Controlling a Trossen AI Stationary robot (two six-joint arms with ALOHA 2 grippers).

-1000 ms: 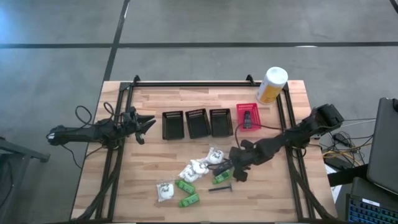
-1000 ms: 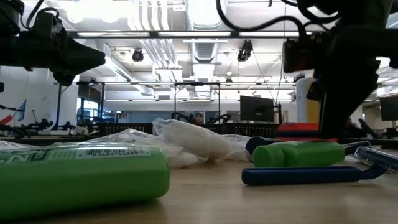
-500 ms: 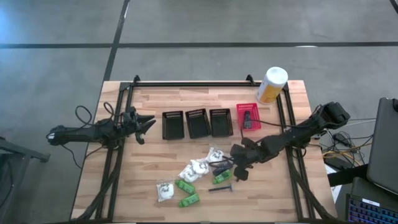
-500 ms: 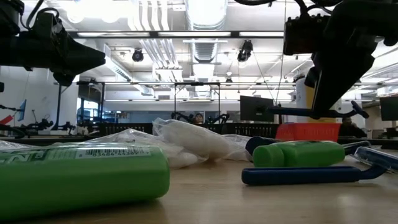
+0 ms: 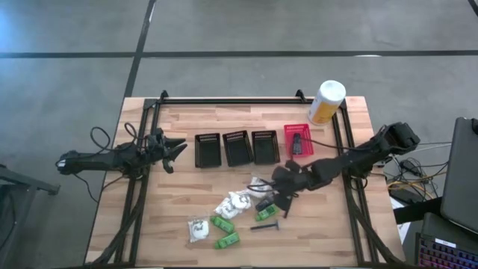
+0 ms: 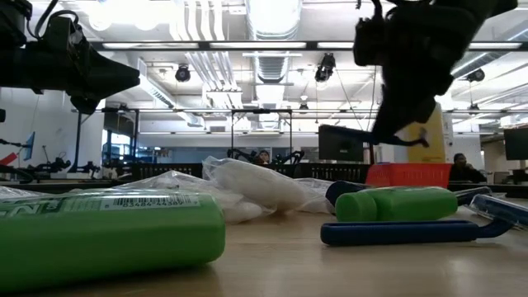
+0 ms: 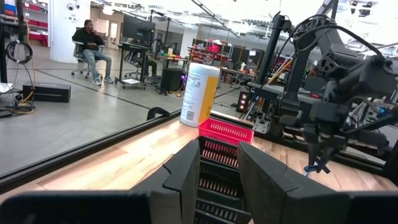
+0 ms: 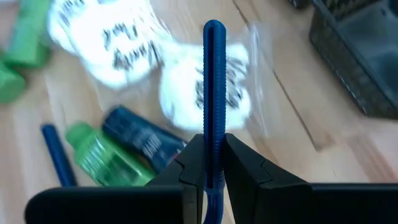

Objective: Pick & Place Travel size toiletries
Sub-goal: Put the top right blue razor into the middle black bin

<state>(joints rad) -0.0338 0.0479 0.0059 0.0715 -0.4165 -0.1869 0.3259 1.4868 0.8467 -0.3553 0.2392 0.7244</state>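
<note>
Wooden tabletop (image 5: 187,179) mostly unsorted: right tool (image 8: 214,163) clamps a blue stick (image 8: 213,93); toiletries (image 5: 231,205) remain; left tool (image 5: 178,152) parted, idle.

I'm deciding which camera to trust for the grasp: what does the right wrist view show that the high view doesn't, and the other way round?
Only the right wrist view: the right gripper shut on a slim blue stick, held above white wrapped lumps.

Only the high view: the whole table, three black baskets, the red basket, the canister, and the left gripper waiting apart.

Both: the toiletry pile with green bottles.
</note>
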